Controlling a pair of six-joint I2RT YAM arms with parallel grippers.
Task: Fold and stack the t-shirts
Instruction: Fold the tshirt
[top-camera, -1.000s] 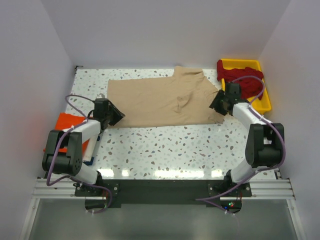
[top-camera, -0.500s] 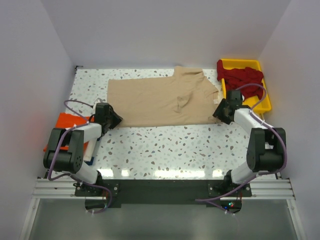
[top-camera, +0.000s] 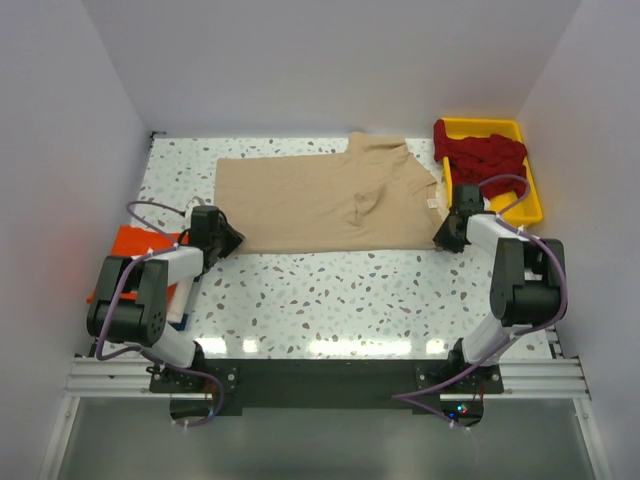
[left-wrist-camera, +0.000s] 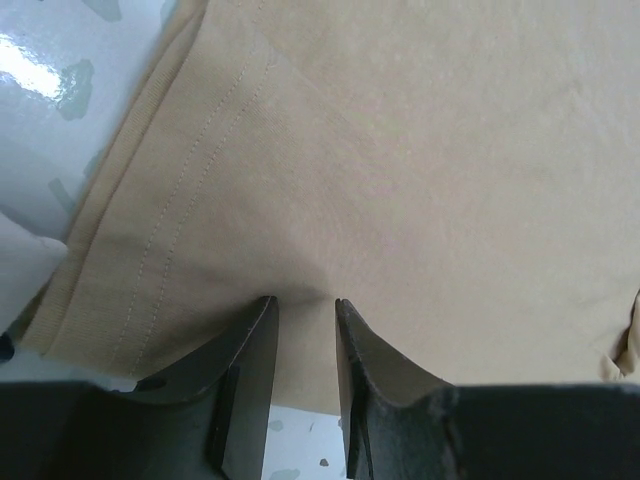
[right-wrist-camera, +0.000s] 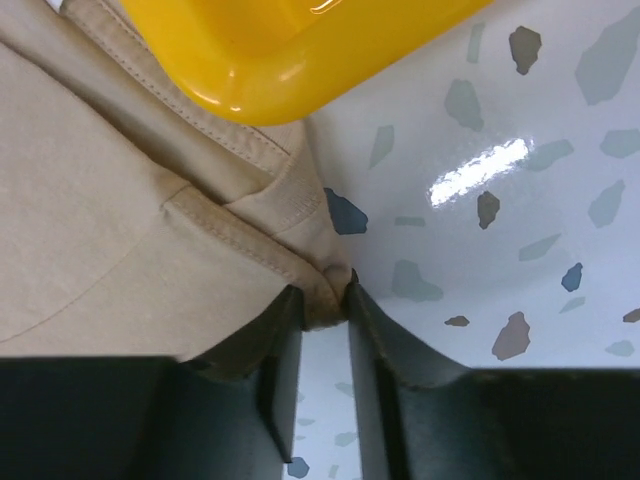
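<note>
Across the far half of a speckled terrazzo table (top-camera: 330, 290), a beige t-shirt (top-camera: 320, 205) lies spread out flat, its hem toward the left arm and its neck end toward the right. At the far right corner sits a yellow tray (top-camera: 535, 205) with dark red shirts (top-camera: 480, 150) heaped inside and spilling over its left rim. The beige cloth reaches right up to the tray's near corner (right-wrist-camera: 260, 90). An orange t-shirt (top-camera: 135, 245) lies at the table's left edge, partly hidden behind the left arm.

Both arms reach low to the near edge of the beige shirt. The left gripper (top-camera: 228, 240) sits at the shirt's near left corner. Its wrist view shows the jaws (left-wrist-camera: 303, 300) part open at the beige fabric, just inside the stitched hem. The right gripper (top-camera: 447, 235) sits at the near right corner, its jaws (right-wrist-camera: 322, 295) closed on a small folded edge of beige cloth, just beside the tray.
</note>
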